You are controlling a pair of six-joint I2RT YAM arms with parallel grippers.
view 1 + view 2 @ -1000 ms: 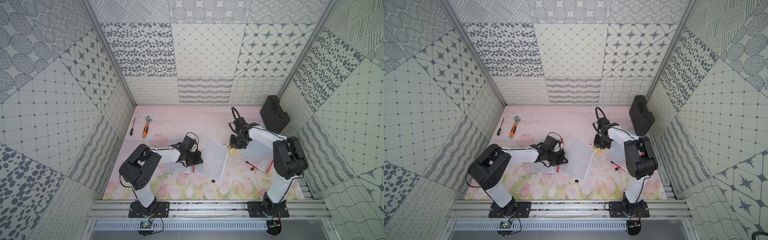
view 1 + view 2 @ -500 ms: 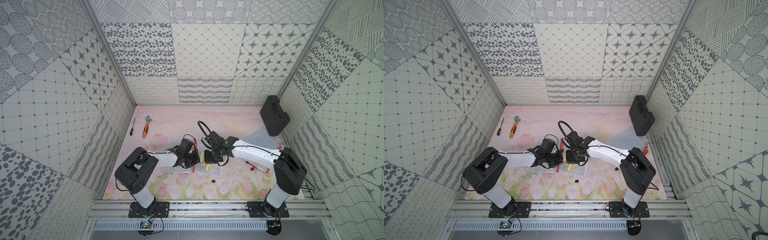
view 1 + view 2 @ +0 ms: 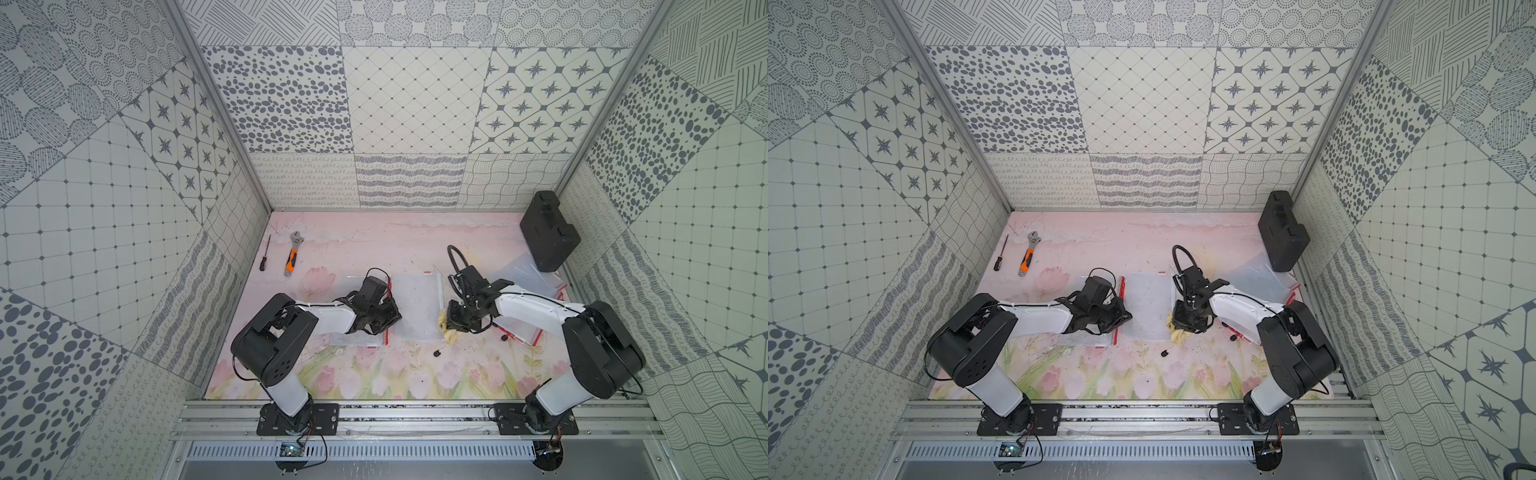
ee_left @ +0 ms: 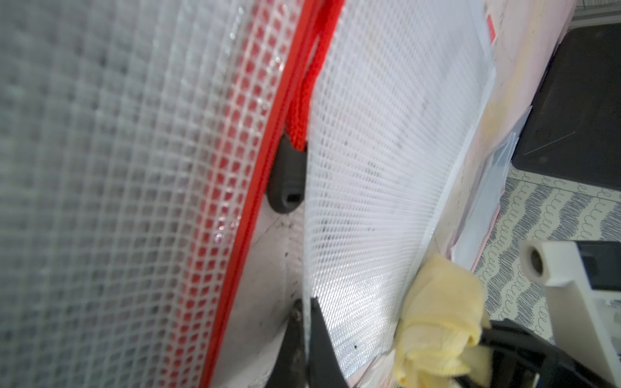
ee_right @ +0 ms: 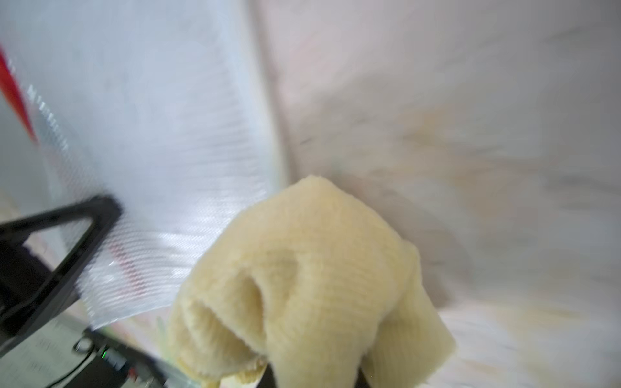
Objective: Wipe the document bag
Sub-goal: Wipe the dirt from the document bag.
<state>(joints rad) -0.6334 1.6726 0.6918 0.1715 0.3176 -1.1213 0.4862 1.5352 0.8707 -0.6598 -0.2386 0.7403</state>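
Mid-frame, left claw (image 3: 390,321) pinches the clear mesh plastic document bag (image 3: 417,307); right claw (image 3: 454,328) clenches a fluffy yellow cloth (image 3: 444,330) touching its right edge.

A: Can you see the tips of the right gripper (image 3: 455,328)?
B: No, the cloth (image 5: 312,268) hides them, and its lower end is cut off. Beside the bag (image 5: 151,134), all blur.
A: The black speck (image 3: 437,353) near the bag's corner?
B: Too small to tell. The left gripper (image 4: 306,342) is cropped too.
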